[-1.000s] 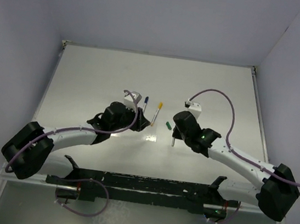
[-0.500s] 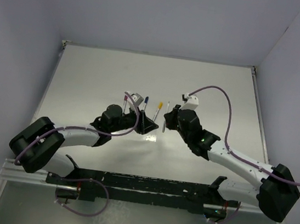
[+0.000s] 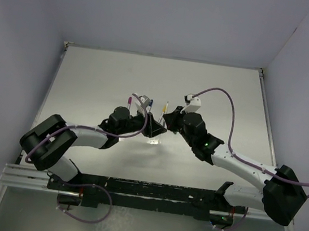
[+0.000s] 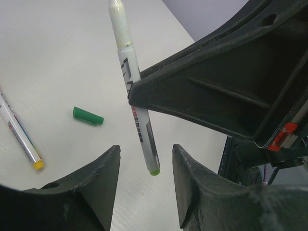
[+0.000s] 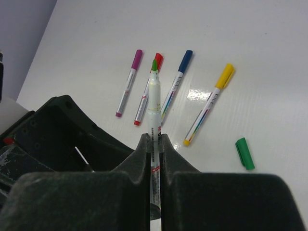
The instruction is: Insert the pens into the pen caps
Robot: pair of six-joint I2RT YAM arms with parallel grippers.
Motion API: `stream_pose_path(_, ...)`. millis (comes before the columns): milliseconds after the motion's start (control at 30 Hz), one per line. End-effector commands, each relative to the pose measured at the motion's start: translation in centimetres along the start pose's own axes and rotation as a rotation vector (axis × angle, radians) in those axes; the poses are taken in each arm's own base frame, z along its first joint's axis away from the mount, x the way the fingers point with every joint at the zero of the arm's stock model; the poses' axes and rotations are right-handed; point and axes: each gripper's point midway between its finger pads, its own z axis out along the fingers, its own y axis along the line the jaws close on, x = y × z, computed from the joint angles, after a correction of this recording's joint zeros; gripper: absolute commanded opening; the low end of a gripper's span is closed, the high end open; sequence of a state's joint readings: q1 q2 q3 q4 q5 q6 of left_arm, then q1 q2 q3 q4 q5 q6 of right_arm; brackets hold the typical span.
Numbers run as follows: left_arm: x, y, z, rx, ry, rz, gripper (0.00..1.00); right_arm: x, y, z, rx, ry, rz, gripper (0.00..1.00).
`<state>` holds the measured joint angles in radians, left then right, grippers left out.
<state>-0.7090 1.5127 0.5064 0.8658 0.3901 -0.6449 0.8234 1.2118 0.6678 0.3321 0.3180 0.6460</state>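
One green-tipped silvery-white marker pen [image 5: 154,91] standing upright at the centre of the right wrist view, right claw [image 5: 153,140] clenching its barrel, left claw [image 4: 144,151] gaping released near its butt end, small green plastic cap [image 5: 245,153] lying on the white surface [image 5: 269,38] at lower right.

My left gripper [image 4: 144,190], fingers apart, I find blocked at 12 o'clock by the green pen [image 4: 137,115] and the right gripper [image 5: 153,143] clamping it, green cap [image 4: 88,116] free at 10 o'clock, one capped pen [image 5: 175,86] beyond, bare table [image 3: 225,96] toward 2 o'clock.
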Motion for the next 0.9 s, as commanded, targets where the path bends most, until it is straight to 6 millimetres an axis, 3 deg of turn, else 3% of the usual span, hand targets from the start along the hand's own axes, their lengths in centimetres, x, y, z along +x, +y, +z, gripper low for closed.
stream_pose_path(0,-3.0,-1.8,0.9,0.07,-0.086,0.033,0.51,-1.1,1.2,0.3,-0.053,-0.036,0.007,0.0)
stream_pose_path(200,-3.1,-1.9,1.0,0.08,-0.097,0.032,0.39,-0.8,1.1,0.2,-0.052,-0.029,0.008,0.0)
stream_pose_path(333,-3.1,-1.8,1.0,0.082,-0.104,0.028,0.13,-0.6,1.0,0.2,-0.052,-0.021,0.01,0.0)
stream_pose_path(433,-3.1,-1.8,1.0,0.08,-0.113,0.026,0.0,-0.1,1.0,0.3,-0.053,-0.005,0.009,0.0)
stream_pose_path(600,-3.0,-1.2,0.9,0.05,-0.116,0.008,0.0,0.7,0.9,0.3,-0.054,0.033,-0.006,0.0)
stream_pose_path(733,-1.9,0.4,0.6,-0.032,-0.077,-0.015,0.0,-0.1,0.6,-0.7,-0.042,0.022,-0.03,0.14)
stream_pose_path(867,-0.8,1.9,-0.1,-0.113,-0.051,-0.025,0.0,-1.2,-0.2,-2.4,-0.012,0.001,-0.055,0.19)
